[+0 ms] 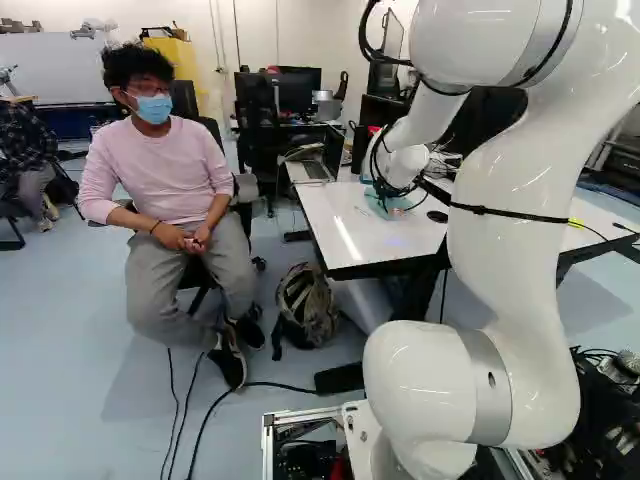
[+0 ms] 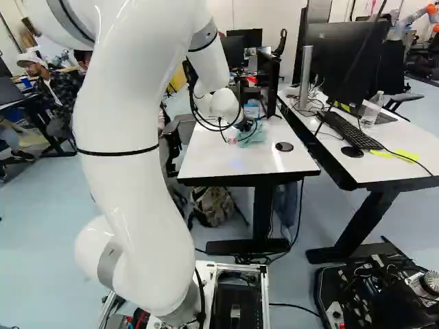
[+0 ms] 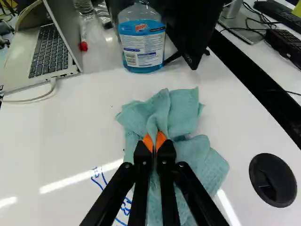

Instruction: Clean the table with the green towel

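In the right base view my gripper point(image 2: 245, 126) is low over the white table point(image 2: 206, 159), at the green towel point(image 2: 255, 136). The wrist view shows the gripper point(image 3: 155, 143) shut on the green towel point(image 3: 181, 110), with a raised fold pinched between its orange pads. The rest of the cloth lies crumpled on the tabletop around and under the fingers. Blue pen marks point(image 3: 99, 178) show on the table beside the towel, close to one finger; part of them is hidden by the gripper.
Ahead of the towel stand a blue-liquid bottle point(image 3: 142, 42) and a black object point(image 3: 188, 42). An open laptop point(image 3: 47, 52) is nearby; a black round cap point(image 3: 273, 180) sits beside the towel. A second desk point(image 2: 391, 147) adjoins. A seated person point(image 1: 165, 190) is beside the table.
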Controlling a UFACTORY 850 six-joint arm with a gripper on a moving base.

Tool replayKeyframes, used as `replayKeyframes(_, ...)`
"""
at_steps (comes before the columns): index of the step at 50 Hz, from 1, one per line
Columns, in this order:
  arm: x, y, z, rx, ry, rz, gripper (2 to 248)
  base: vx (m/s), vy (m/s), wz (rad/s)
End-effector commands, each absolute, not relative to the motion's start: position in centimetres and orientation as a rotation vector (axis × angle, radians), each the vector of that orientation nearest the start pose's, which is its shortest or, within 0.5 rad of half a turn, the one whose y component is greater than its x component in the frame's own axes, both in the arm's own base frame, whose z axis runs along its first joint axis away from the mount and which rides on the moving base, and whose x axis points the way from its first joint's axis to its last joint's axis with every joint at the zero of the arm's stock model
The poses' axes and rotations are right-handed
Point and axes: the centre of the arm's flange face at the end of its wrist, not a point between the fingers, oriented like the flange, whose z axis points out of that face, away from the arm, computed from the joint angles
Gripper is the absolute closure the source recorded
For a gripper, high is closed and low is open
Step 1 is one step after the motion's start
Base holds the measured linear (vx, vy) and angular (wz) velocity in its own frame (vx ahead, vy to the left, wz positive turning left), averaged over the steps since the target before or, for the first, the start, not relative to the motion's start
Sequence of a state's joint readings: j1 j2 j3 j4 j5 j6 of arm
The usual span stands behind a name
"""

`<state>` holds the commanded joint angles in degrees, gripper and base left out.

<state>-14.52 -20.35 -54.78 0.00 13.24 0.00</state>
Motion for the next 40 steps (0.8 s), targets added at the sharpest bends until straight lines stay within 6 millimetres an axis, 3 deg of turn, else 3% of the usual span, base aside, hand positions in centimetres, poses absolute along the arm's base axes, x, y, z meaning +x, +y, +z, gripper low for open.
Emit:
replayKeyframes(22,56.3,-10.6,40.2,-2.929,0.272,-1.3,222,0.0,0.0,0.0)
replayKeyframes(40,55.4,-7.6,40.3,-2.92,0.199,-1.284,222,0.0,0.0,0.0)
